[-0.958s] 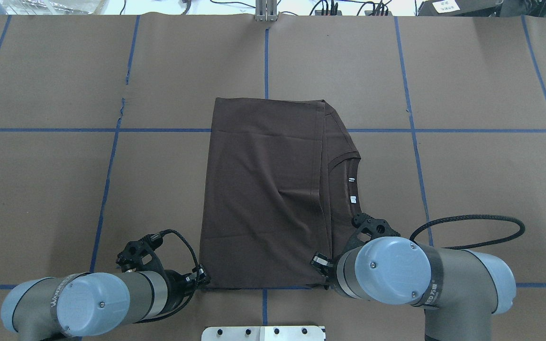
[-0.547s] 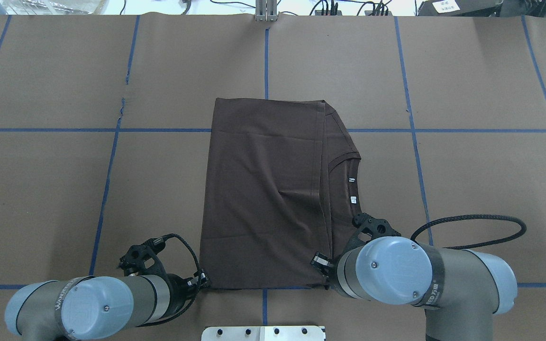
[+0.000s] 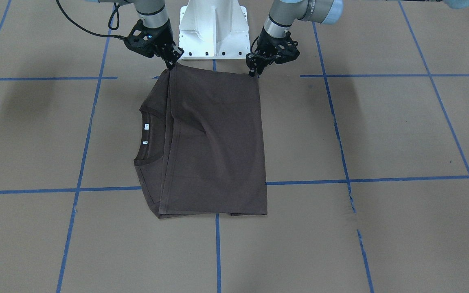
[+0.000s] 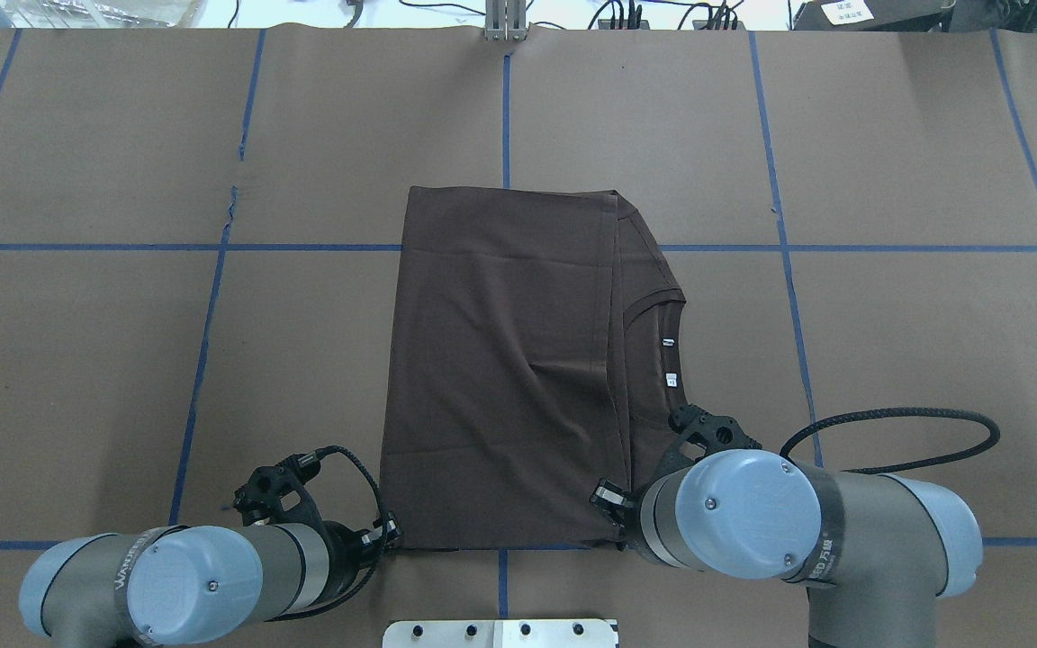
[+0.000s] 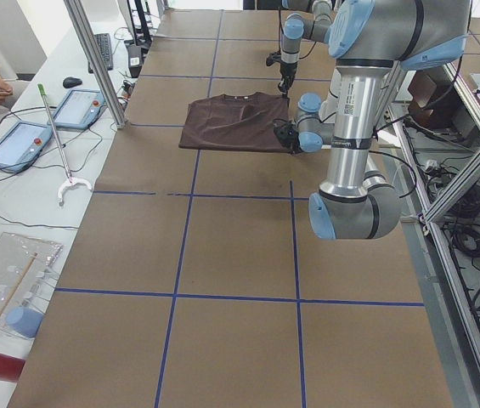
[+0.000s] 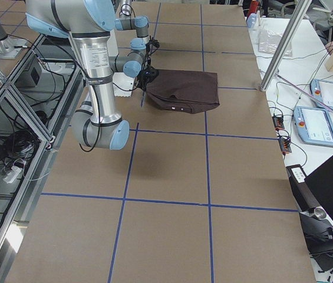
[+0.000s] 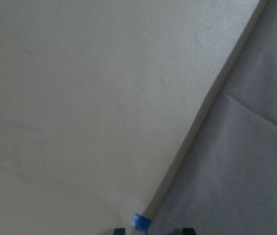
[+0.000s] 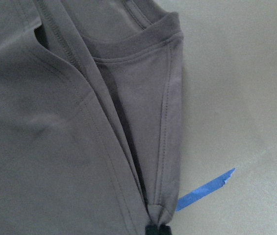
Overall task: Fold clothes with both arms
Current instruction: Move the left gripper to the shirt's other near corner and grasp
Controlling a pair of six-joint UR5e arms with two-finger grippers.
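Note:
The dark brown T-shirt (image 4: 500,360) lies folded flat in mid-table, with its collar and white tags (image 4: 668,342) on its right side. It also shows in the front view (image 3: 214,142). My left gripper (image 4: 388,537) is low at the shirt's near-left corner. In the left wrist view its fingertips (image 7: 120,230) stand apart with the shirt's edge (image 7: 246,171) between them. My right gripper (image 3: 172,65) is at the near-right corner. In the right wrist view it (image 8: 157,230) is shut on bunched fabric of the shirt (image 8: 55,147).
Brown paper with blue tape lines (image 4: 203,360) covers the table. The white pedestal base (image 3: 212,28) stands just in front of the shirt's near edge. A black cable loop (image 4: 933,418) lies right of my right arm. Tablets (image 5: 19,140) and a person sit beyond the far edge.
My left arm has shifted slightly right and toward the near edge, with its gripper staying at the shirt's corner. The shirt and right arm have not moved.

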